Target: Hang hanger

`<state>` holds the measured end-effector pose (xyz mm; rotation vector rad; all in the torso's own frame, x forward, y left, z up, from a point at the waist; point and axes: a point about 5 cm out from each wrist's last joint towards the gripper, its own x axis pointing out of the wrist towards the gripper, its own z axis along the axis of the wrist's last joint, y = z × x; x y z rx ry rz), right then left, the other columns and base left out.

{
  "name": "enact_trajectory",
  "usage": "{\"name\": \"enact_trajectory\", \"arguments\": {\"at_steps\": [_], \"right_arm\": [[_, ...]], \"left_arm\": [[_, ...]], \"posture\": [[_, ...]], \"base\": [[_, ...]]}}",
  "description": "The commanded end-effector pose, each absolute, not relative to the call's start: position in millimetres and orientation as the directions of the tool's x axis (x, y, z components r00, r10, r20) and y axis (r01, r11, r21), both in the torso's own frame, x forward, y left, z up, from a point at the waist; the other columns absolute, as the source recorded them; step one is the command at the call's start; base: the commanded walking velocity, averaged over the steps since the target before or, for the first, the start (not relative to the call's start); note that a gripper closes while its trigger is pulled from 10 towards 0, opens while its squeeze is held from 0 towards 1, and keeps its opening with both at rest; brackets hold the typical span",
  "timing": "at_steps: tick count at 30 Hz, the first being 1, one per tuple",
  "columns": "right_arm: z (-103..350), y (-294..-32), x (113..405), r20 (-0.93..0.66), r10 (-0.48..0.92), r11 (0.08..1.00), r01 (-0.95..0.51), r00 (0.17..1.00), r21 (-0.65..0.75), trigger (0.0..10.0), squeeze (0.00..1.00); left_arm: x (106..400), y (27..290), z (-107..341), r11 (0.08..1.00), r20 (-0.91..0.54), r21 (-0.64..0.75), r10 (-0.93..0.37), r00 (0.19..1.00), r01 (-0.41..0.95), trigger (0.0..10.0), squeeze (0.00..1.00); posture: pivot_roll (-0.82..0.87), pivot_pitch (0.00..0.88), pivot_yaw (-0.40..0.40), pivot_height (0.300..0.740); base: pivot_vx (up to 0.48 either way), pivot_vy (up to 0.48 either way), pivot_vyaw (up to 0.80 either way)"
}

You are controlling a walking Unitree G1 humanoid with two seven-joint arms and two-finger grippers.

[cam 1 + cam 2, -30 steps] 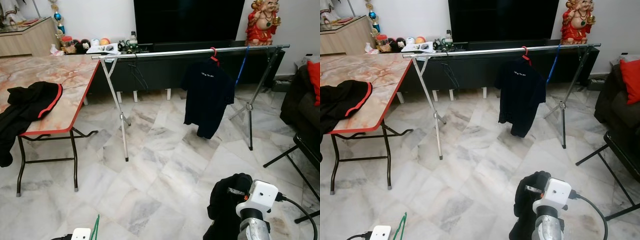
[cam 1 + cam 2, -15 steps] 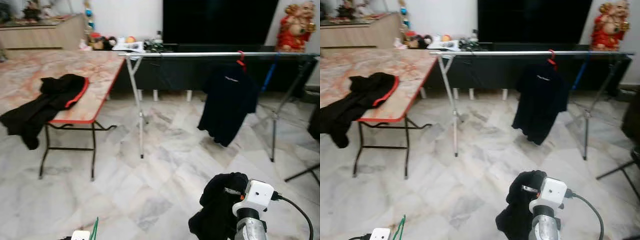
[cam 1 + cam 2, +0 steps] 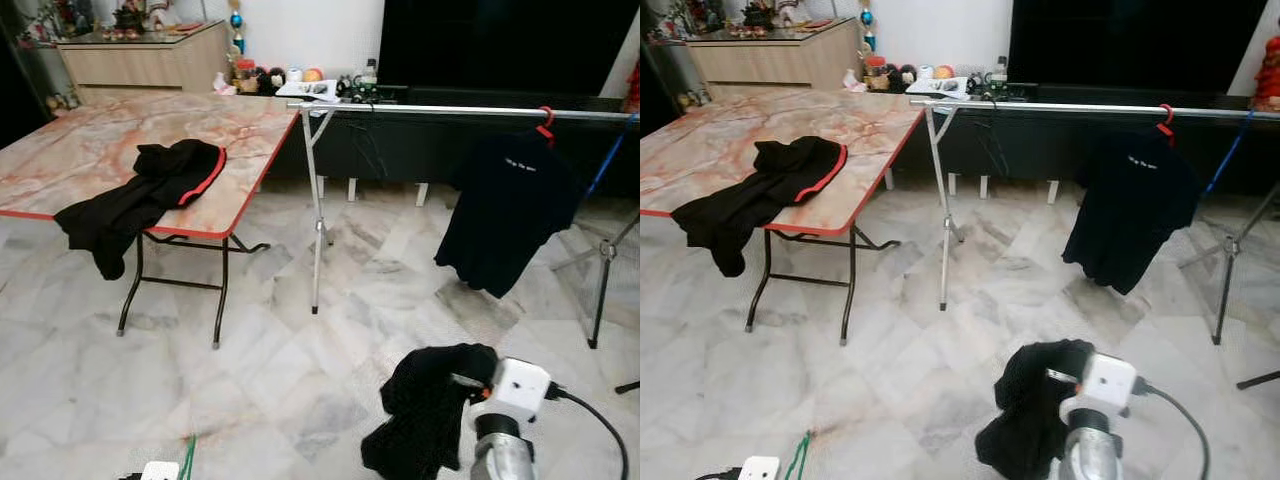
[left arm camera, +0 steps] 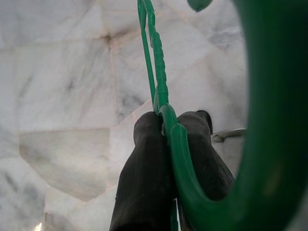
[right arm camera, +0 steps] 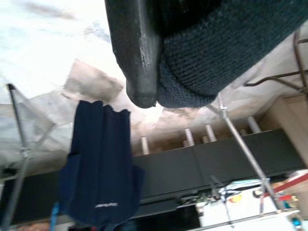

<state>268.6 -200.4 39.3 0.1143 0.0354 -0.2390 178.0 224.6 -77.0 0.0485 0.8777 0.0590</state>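
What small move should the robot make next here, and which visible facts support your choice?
Probably bring the two grippers together to start threading: the left gripper is shut on a green hanger that carries nothing, the right gripper holds a black garment, and the rail is some way ahead.

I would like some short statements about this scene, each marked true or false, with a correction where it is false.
1. The left gripper is shut on a green hanger. True.
2. The right gripper holds a white towel. False: its jaws are shut on a black garment.
3. A dark shirt hangs on a red hanger from the metal rail. True.
4. The shirt lies on the marble floor. False: it hangs clear of it.
5. A black jacket with red trim lies on the table, partly hanging over its edge. True.
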Motion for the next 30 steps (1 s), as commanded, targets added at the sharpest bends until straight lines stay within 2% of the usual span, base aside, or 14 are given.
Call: {"name": "enact_trajectory", "arguments": {"at_steps": [1, 11, 18, 30], "right_arm": [[46, -198, 273, -0.020, -0.231, 0.965, 0.232, 0.973, 0.123, 10.0, 0.00], [51, -212, 270, -0.001, -0.264, 0.960, 0.263, 0.964, 0.098, 10.0, 0.00], [58, -230, 269, 0.023, -0.314, 0.947, 0.311, 0.949, 0.079, 10.0, 0.00], [60, -232, 271, 0.022, -0.307, 0.950, 0.305, 0.951, 0.072, 10.0, 0.00]], "left_arm": [[175, 226, -78, 0.997, -0.778, 0.078, 0.074, 0.624, -0.022, 10.0, 0.00], [180, 219, -78, 0.997, -0.779, 0.072, 0.059, 0.624, -0.004, 10.0, 0.00], [181, 205, -81, 0.998, -0.788, 0.052, 0.020, 0.616, 0.034, 10.0, 0.00], [177, 210, -81, 0.998, -0.789, 0.062, 0.047, 0.612, 0.004, 10.0, 0.00]], "posture": [[0.05, 0.000, 0.022, 0.740], [0.01, 0.000, 0.029, 0.740], [-0.02, 0.000, 0.034, 0.740], [-0.01, 0.005, 0.013, 0.740]], "base": [[0.000, 0.000, 0.00], [0.000, 0.000, 0.00], [0.000, 0.000, 0.00], [0.000, 0.000, 0.00]]}}
